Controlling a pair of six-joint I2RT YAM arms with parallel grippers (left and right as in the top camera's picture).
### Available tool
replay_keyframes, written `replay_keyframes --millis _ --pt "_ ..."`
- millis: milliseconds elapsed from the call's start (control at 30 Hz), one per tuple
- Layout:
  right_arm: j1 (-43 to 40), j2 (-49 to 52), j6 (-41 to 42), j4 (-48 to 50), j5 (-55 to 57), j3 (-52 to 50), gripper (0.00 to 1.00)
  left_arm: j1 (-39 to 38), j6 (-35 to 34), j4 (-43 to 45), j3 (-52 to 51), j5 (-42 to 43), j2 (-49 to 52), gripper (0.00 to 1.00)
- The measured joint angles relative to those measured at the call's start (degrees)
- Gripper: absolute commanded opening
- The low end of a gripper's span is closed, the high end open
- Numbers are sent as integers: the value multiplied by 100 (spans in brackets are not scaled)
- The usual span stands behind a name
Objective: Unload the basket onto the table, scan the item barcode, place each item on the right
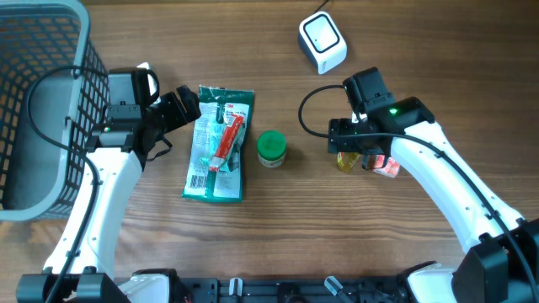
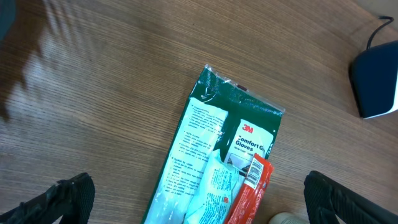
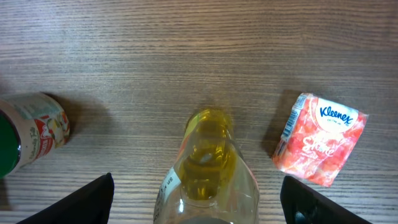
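A clear bottle of yellow liquid (image 3: 208, 168) stands on the table between the fingers of my right gripper (image 3: 199, 202). The jaws are open, with a gap on each side of the bottle. From overhead, the right gripper (image 1: 354, 153) covers most of the bottle (image 1: 344, 162). The white barcode scanner (image 1: 322, 42) sits at the back, its cable running off the far edge. My left gripper (image 1: 181, 108) is open over the top end of a green 3M glove packet (image 2: 214, 155), which lies flat with a red-and-white packet (image 2: 249, 193) on it.
A green-lidded jar (image 1: 271, 148) stands between the packets and the bottle. A pink Kleenex pack (image 3: 320, 140) lies just right of the bottle. A grey wire basket (image 1: 80, 50) fills the far left corner. The scanner (image 2: 376, 81) shows at the left wrist view's right edge.
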Motion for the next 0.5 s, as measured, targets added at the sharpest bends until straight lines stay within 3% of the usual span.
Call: replay_keyframes --millis 500 --pt "0 0 560 -173 -2 0 81 0 0 0 0 0 0 100"
